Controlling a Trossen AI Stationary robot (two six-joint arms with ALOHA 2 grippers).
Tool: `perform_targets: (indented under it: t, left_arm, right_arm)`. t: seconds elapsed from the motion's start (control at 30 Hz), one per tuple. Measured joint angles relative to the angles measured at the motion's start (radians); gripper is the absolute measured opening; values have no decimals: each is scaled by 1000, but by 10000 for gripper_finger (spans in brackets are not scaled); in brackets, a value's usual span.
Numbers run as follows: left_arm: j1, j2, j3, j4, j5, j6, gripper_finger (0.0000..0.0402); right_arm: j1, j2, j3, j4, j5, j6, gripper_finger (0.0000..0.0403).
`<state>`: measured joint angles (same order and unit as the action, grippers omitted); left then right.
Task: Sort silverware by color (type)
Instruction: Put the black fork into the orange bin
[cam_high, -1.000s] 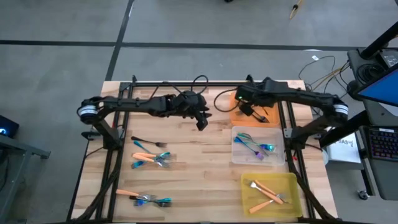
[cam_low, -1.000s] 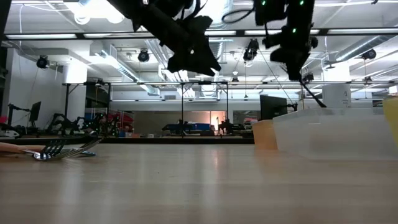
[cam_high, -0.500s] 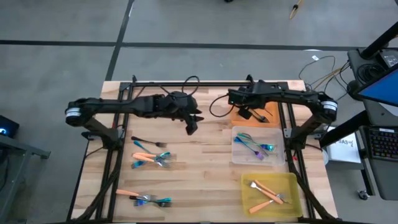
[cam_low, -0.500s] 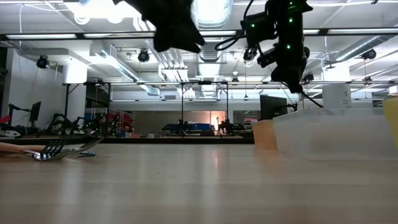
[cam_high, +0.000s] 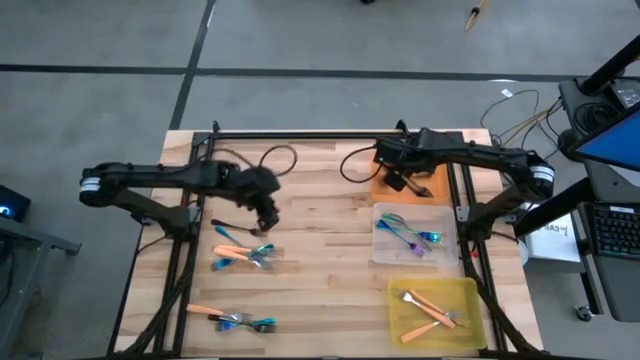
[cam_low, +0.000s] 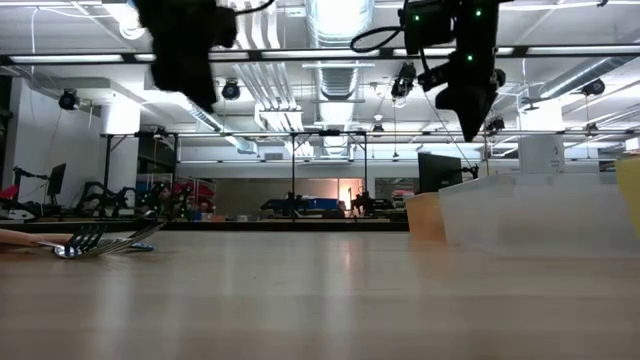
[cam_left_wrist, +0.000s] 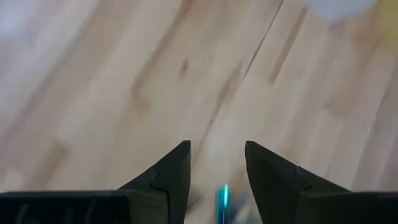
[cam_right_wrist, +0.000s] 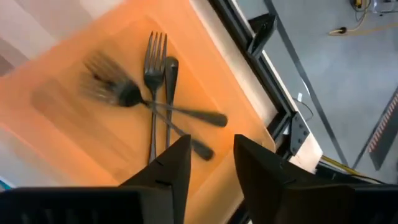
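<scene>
My right gripper (cam_right_wrist: 211, 144) hangs open over the orange tray (cam_high: 432, 185) at the back right. Dark-handled forks (cam_right_wrist: 155, 93) lie crossed in that tray, one of them blurred (cam_right_wrist: 118, 93). My left gripper (cam_high: 268, 220) is open above the left half of the table, just beyond a dark fork (cam_high: 240, 231) and a heap of orange and blue forks (cam_high: 245, 256) lying flat on the wood. A teal handle (cam_left_wrist: 222, 198) shows between its fingers, below them. A second heap of forks (cam_high: 232, 319) lies near the front left.
A clear tray (cam_high: 412, 238) holds blue-handled forks, and a yellow tray (cam_high: 462, 300) at the front right holds orange-handled ones. Black frame rails (cam_high: 180, 270) run along both table sides and the back. Bare wood lies in the table's middle.
My left gripper has swung from the table's middle toward its left edge and a little nearer, over the loose forks. My right gripper stays over the orange tray. The dark fork that hung below it is gone from under it and shows blurred in the tray.
</scene>
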<state>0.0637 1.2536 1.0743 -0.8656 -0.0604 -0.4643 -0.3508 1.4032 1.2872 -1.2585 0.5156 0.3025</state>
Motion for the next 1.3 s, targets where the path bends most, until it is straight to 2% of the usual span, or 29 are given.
perform_targets:
  t: [0.1,0.17,0.37,0.43,0.6,0.83,0.93,1.07,1.3]
  left_arm:
    - [-33,-50,-96,-6,1,-94,133]
    - [-50,-80,-157,-5,1,-140,133]
    - [-104,-134,-313,-2,15,-173,133]
    - [-110,-142,-350,-9,41,-154,133]
    - [-113,-142,-412,-33,74,-49,133]
    - [-112,-100,-443,-43,70,160,132]
    - [-111,-57,-439,-36,63,168,132]
    - [-103,30,-404,-32,-30,168,132]
    - [-80,173,-357,-31,-35,217,132]
  right_arm:
    - [0,-20,0,72,-5,-13,125]
    - [0,-37,0,149,-62,-31,127]
    - [21,-88,0,400,-428,-73,122]
    - [45,-99,0,442,-480,-75,119]
    - [133,-107,0,452,-490,-78,114]
    - [281,-92,-1,442,-494,-205,113]
    - [321,-85,-1,443,-491,-202,108]
    - [347,-85,-1,443,-490,-198,102]
    - [347,-86,-1,421,-489,-183,102]
